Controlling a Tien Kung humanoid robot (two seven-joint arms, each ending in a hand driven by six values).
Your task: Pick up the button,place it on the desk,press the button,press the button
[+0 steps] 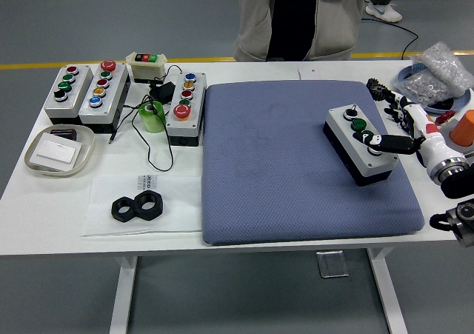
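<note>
The right hand (412, 132) reaches in from the right edge, one of its fingers (391, 143) stretched out onto the nearest button of the button box (359, 143); it grasps nothing. The box lies tilted on the blue mat (281, 164) on the worktop (104, 245), directly under that fingertip. The remaining fingers blur against clutter behind them.

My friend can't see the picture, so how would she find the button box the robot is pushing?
Look at the big blue mat in the middle of the white table. On the mat's right side sits one grey button box, tilted, with the robot's right hand reaching a finger onto it. It's the only box on the mat; the other button boxes stand together off the mat, at the table's far left.
</note>
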